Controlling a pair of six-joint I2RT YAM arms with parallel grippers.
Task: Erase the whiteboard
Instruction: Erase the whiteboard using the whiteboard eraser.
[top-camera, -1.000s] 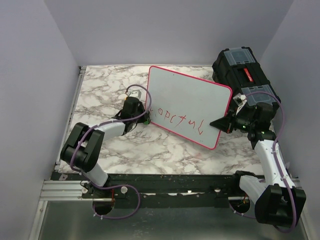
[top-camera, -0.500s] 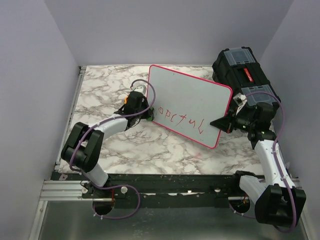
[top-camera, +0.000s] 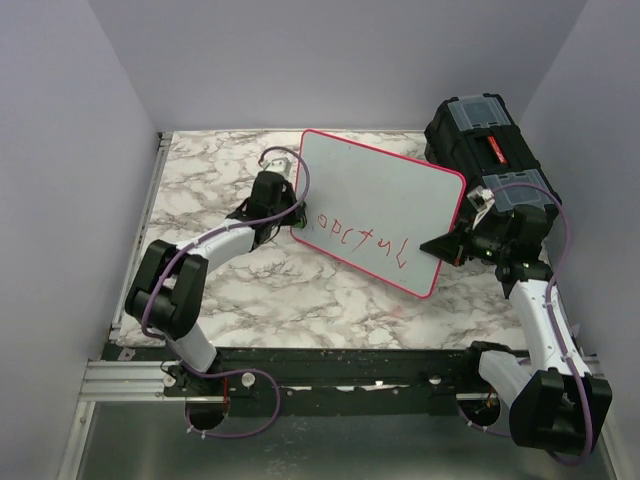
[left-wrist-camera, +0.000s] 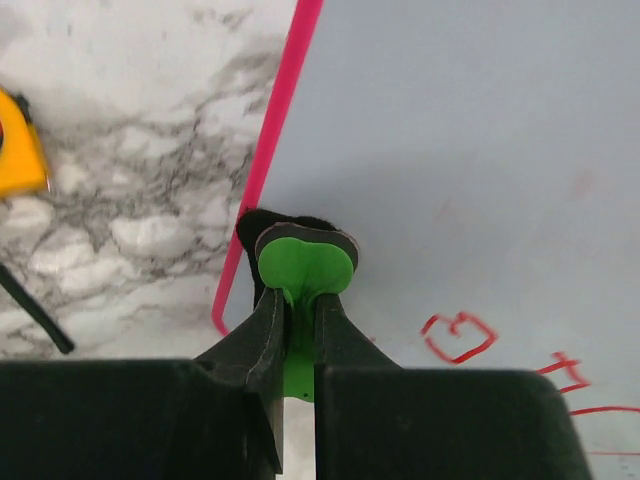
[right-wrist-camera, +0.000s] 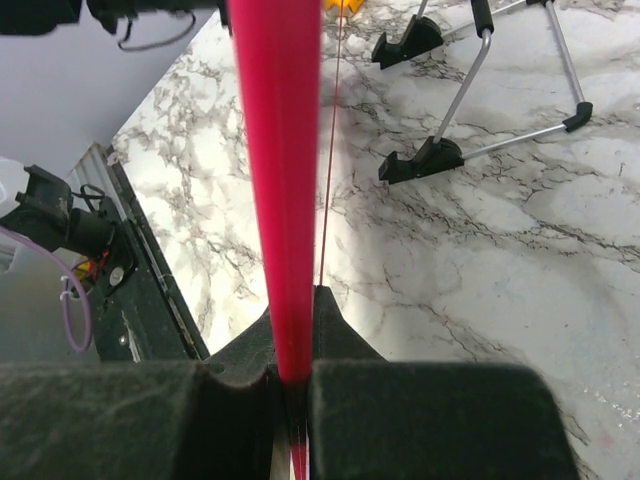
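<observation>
The whiteboard (top-camera: 385, 190) has a pink-red rim and stands tilted on the marble table, with red lettering (top-camera: 358, 238) along its lower part. My left gripper (top-camera: 293, 222) is shut on a green eraser (left-wrist-camera: 305, 265) whose black pad rests on the board's face (left-wrist-camera: 460, 150), just inside its left rim. The first red letter (left-wrist-camera: 458, 337) lies to the right of the pad. My right gripper (top-camera: 447, 246) is shut on the board's right rim (right-wrist-camera: 275, 150), which runs edge-on between its fingers (right-wrist-camera: 345, 335).
A black toolbox (top-camera: 480, 135) stands at the back right, close behind my right arm. The board's wire stand with black feet (right-wrist-camera: 430, 158) shows behind it. A yellow object (left-wrist-camera: 20, 150) and a black cable (left-wrist-camera: 35, 310) lie left of the board. Walls enclose the table.
My left gripper has carried the eraser up and slightly back, from beside the board's left edge onto its face. The right arm and the board have not moved.
</observation>
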